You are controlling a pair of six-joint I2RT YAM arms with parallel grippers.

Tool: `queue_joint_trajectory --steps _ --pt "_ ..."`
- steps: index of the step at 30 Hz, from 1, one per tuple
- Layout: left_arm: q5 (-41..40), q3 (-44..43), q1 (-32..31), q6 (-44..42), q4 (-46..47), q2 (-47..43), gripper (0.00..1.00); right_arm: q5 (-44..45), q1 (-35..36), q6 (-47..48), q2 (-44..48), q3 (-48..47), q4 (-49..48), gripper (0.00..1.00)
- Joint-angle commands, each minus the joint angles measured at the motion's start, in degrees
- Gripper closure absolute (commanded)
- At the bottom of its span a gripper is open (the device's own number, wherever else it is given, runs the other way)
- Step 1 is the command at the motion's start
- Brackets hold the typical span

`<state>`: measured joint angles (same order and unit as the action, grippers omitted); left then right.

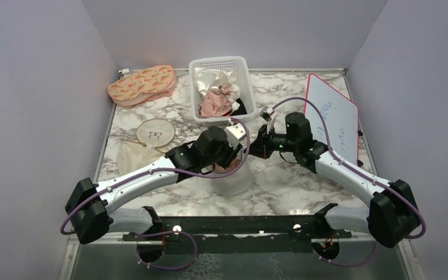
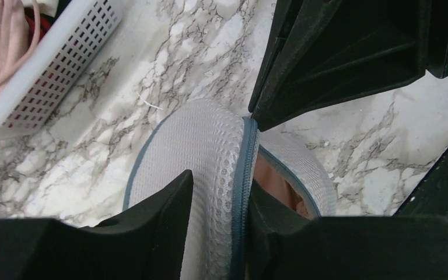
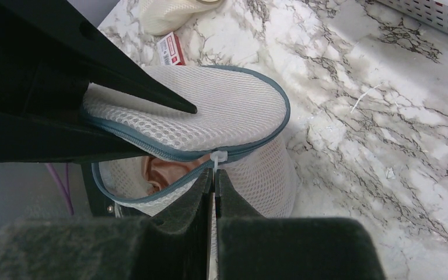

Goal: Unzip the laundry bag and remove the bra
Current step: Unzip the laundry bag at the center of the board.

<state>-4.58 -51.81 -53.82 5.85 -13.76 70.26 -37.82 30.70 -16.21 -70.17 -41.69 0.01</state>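
The left end effector [image 2: 219, 181] is closing on the lifted lid of the laundry bag [image 3: 227, 111]. The right end effector [image 3: 214, 175], fully closed, is pinching its white zip pull [image 3: 219, 157]. The bra [image 3: 163, 169] is showing inside.

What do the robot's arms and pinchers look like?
Both arms, the left arm and right arm, have white tube-like links with chunky black joints. A thin purple cable loops along each. The left gripper and right gripper are matte black with pointed wedge fingers.
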Motion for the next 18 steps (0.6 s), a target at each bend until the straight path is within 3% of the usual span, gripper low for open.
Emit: queue_joint_trajectory --steps 1,8,18 --pt "-3.79 -2.96 -0.64 -3.44 0.54 0.45 0.78 -2.26 0.37 -0.55 0.34 0.24 -1.86 0.99" --pt "-3.44 -2.46 -0.83 -9.96 3.52 -3.43 1.00 1.70 0.28 -3.76 -0.24 1.01 -4.26 0.99" --pt "2.03 6.53 -0.93 -16.32 14.87 -15.40 1.00 4.06 -3.78 -4.55 -4.63 1.79 -6.93 0.99"
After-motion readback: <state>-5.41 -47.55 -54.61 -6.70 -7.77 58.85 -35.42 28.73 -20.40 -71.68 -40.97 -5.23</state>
